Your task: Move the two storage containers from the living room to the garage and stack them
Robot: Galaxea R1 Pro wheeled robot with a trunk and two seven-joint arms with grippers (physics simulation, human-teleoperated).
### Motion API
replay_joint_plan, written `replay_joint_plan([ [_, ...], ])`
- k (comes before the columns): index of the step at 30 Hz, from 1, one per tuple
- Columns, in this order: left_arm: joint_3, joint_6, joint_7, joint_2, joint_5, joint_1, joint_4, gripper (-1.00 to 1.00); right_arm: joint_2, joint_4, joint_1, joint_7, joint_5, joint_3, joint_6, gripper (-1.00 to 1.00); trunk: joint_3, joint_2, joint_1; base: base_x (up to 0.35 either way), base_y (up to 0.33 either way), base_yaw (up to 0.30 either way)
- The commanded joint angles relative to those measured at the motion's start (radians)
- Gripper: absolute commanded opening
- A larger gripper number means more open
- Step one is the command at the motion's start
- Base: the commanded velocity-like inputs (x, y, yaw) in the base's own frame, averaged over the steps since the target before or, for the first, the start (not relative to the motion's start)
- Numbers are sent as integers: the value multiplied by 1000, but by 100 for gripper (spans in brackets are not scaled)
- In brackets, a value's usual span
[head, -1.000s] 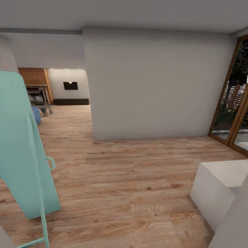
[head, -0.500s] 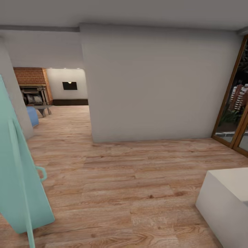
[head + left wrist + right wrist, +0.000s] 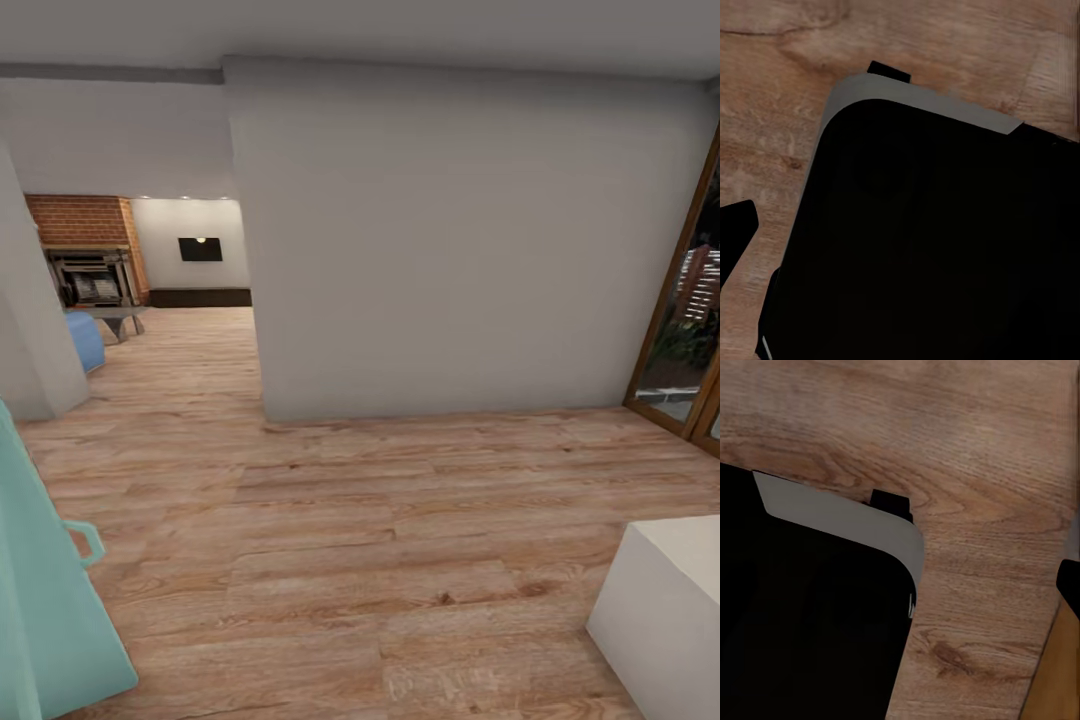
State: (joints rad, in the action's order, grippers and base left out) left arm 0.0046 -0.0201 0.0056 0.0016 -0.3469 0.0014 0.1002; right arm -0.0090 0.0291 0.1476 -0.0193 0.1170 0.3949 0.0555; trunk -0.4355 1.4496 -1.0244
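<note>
Rolling over wood plank floor [image 3: 330, 560] toward the far-left brick fireplace [image 3: 85, 250], robot is in transit, presumably hunting the containers, none located here; wrist cams face its dark base [image 3: 930, 240], so either gripper's opening can't be told.

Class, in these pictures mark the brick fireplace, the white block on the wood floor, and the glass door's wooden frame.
brick fireplace [image 3: 85, 225]: head view, far room, on its red brick face.
white block [image 3: 660, 625]: head view, on its front side face.
wooden door frame [image 3: 672, 300]: head view, on the near upright post.
</note>
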Motion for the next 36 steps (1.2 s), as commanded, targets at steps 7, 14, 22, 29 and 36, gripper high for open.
replay_joint_plan([
  [7, 0, -1, 1, -1, -4, 0, 1, 100, 0, 3, 1, -1, 10, 9, 6, 100, -1, 0, -1, 322, 0, 0],
  [14, 0, -1, 1, -1, -4, 0, 1, 100, 0, 3, 1, -1, 10, 9, 6, 100, -1, 0, -1, 322, 0, 0],
  [22, 0, -2, 1, 0, -4, 0, 1, 100, 0, 3, 1, -1, 10, 9, 7, 100, -1, 0, -1, 323, 0, 0],
  [29, 1, -3, 1, 0, -4, 0, 1, 100, 1, 3, 1, 0, 9, 9, 6, 100, -1, 0, -1, 322, 0, 10],
  [36, 2, -3, 1, 0, -4, 0, 1, 100, 1, 3, 1, -1, 10, 8, 7, 100, -1, 0, -1, 323, 0, 236],
])
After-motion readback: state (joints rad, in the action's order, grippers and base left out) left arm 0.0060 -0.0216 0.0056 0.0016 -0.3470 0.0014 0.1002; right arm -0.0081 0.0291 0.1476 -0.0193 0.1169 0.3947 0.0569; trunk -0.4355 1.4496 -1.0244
